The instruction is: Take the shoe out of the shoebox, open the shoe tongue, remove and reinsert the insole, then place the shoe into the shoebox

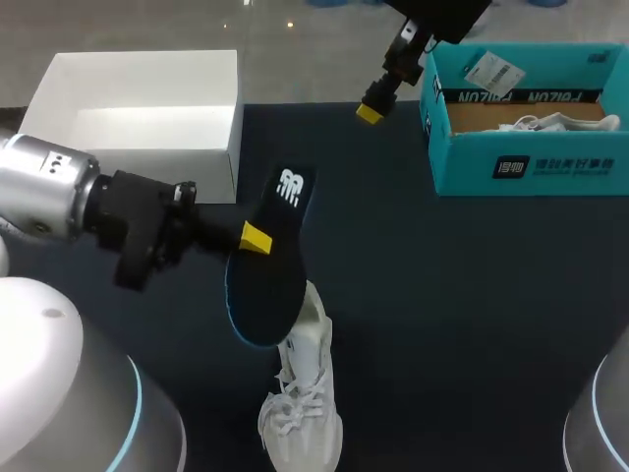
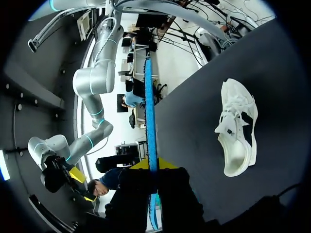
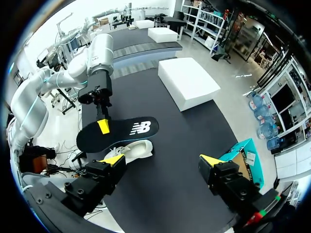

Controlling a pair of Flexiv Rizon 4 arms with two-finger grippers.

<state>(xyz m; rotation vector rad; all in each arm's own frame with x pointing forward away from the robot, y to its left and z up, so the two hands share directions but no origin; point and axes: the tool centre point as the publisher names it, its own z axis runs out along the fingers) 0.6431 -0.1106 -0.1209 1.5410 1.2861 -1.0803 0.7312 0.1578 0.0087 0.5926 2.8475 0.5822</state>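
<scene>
My left gripper (image 1: 256,239) is shut on a black insole (image 1: 271,270) with a white logo and a blue rim, held above the dark table. In the left wrist view the insole (image 2: 149,121) stands edge-on between the fingers of my left gripper (image 2: 153,167). A white shoe (image 1: 300,398) stands upright on the table, just under the insole's near end, and shows as the shoe (image 2: 237,133) beside the gripper. My right gripper (image 1: 373,110) hangs open and empty at the far side, near the teal shoebox (image 1: 521,169). From the right wrist, the insole (image 3: 121,133) and the shoe (image 3: 132,150) lie ahead of the open right gripper (image 3: 163,161).
The teal shoebox at the far right holds paper and another white shoe (image 1: 560,123). A white box (image 1: 138,123) sits at the far left, seen as the white box (image 3: 187,82) from the right wrist. The teal shoebox (image 3: 243,160) lies beside the right finger (image 3: 210,160).
</scene>
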